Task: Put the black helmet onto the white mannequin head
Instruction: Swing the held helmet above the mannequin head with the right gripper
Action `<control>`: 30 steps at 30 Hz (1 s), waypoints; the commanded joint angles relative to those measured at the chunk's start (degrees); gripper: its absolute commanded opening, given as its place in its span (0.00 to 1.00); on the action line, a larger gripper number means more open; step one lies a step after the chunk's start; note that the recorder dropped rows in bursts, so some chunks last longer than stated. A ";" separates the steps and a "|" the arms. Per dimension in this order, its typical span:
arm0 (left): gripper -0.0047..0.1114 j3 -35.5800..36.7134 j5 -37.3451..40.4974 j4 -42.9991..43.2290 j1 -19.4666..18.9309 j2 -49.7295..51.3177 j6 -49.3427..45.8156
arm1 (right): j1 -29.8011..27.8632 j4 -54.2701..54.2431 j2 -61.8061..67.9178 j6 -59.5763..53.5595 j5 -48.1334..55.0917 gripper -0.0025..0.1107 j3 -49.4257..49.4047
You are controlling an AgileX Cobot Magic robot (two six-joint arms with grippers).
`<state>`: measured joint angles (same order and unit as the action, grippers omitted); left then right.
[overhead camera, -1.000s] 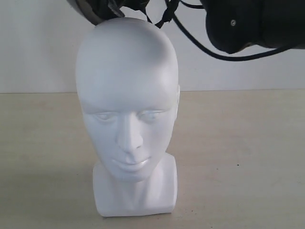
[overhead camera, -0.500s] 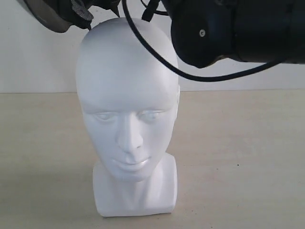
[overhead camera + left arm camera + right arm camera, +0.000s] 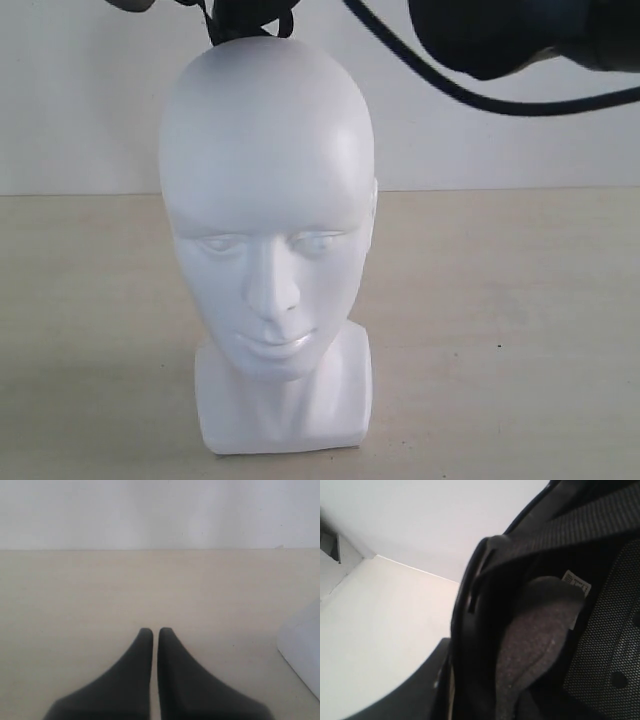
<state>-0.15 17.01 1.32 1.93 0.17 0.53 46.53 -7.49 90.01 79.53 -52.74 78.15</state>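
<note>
Both claws count: your right claw (image 3: 445,680) seems clamped on the black helmet (image 3: 248,18), top-centre, just above the crown of the white mannequin head (image 3: 268,200); left claw (image 3: 151,630) pinched together, empty.

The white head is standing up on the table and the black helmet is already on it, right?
Not quite. The white mannequin head does stand upright on the table, but it is bare: the black helmet is not on it yet. The exterior view shows only the straps hanging at its crown, at the picture's top edge.
</note>
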 commanded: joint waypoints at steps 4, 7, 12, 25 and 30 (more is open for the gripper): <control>0.08 0.15 -0.02 -0.33 -0.18 -0.17 -0.12 | 2.83 -0.76 -1.35 -0.84 -4.43 0.02 1.18; 0.08 0.15 -0.02 -0.33 -0.18 -0.17 -0.12 | 4.82 -2.91 -1.35 -0.63 -7.18 0.02 -0.86; 0.08 0.15 -0.02 -0.33 -0.18 -0.17 -0.12 | 5.51 -3.34 -1.35 1.42 -10.33 0.02 -3.33; 0.08 0.15 -0.02 -0.33 -0.18 -0.17 -0.12 | 6.74 -3.41 -3.01 1.35 -10.73 0.02 -5.45; 0.08 0.15 -0.02 -0.33 -0.18 -0.17 -0.12 | 6.74 -4.29 -6.32 -0.25 -9.51 0.02 -8.43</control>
<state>-0.15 17.01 1.32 1.93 0.17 0.53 53.26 -12.44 87.02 80.36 -56.72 70.37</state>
